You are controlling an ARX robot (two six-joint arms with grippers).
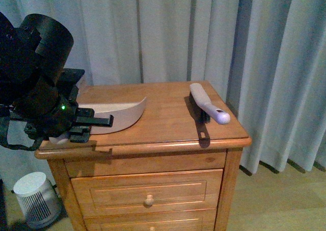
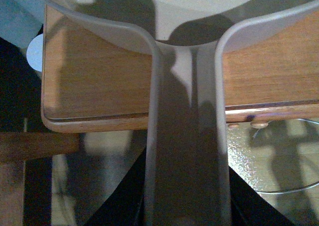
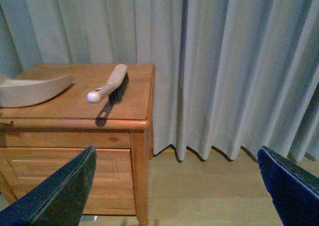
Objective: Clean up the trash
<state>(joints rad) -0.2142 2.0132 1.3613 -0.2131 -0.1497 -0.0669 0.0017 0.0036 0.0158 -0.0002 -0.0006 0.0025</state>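
On the nightstand, the left gripper clasps the dustpan by its handle.

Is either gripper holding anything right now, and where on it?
The left gripper appears to hold the beige dustpan by its handle, which runs straight toward the left wrist camera. The right gripper is open and holds nothing.

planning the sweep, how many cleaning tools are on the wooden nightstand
2: a beige plastic dustpan on the left side, and a beige plastic brush with black bristles near the right edge. The left arm may hide more.
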